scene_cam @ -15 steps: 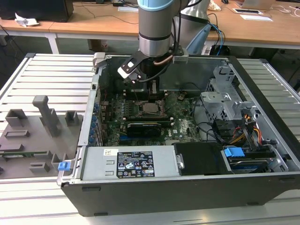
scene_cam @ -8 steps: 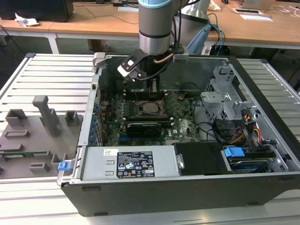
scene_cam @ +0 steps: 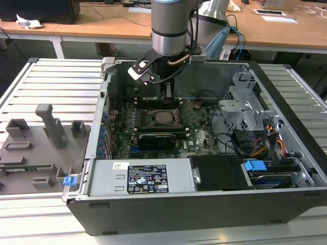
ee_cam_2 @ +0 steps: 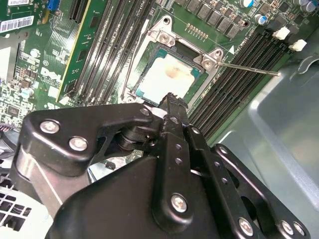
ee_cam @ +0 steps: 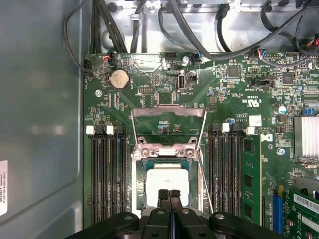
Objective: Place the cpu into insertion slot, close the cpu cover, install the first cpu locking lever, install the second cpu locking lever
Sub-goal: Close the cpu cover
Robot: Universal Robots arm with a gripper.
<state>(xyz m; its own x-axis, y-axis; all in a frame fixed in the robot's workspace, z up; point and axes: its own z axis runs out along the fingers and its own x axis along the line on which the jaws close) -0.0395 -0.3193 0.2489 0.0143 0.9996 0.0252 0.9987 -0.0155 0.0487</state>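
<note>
cpu (scene_cam: 164, 116): exterior view; a silver square lying flat in the insertion slot (scene_cam: 151, 118), near the middle of the green board (scene_cam: 199, 135) inside the open computer case (scene_cam: 286, 102).
gripper (scene_cam: 166, 94): exterior view; hangs from the arm at 12 o'clock from the cpu, close above the slot.
black card (scene_cam: 156, 139): exterior view; lies at 6 o'clock from the cpu, just beside the slot.
drive cage (scene_cam: 245, 109): exterior view; grey metal at 3 o'clock from the cpu, well apart.
grey tray (scene_cam: 30, 153): exterior view; outside the case at 9 o'clock, carrying grey blocks.
cpu (ee_cam_2: 167, 74): second wrist view; seated in the insertion slot (ee_cam_2: 135, 84), pale top bare.
fingers (ee_cam_2: 175, 114): second wrist view; pressed together with nothing between them, tips over the edge of the cpu. I cannot tell whether they touch it.
lever (ee_cam_2: 249, 68): second wrist view; a thin metal rod reaching out from a slot corner across the memory slots (ee_cam_2: 234, 84).
cpu (ee_cam: 167, 181): first wrist view; in the insertion slot (ee_cam: 138, 189), between two banks of memory slots (ee_cam: 227, 174).
cover (ee_cam: 168, 112): first wrist view; stands open, off the cpu, hinged on the slot's side away from the gripper (ee_cam: 169, 193). The board shows through its window.
lever (ee_cam: 205, 186): first wrist view; unlatched, slanting beside the slot.
fingers (ee_cam: 163, 196): first wrist view; closed on each other, empty.
</note>
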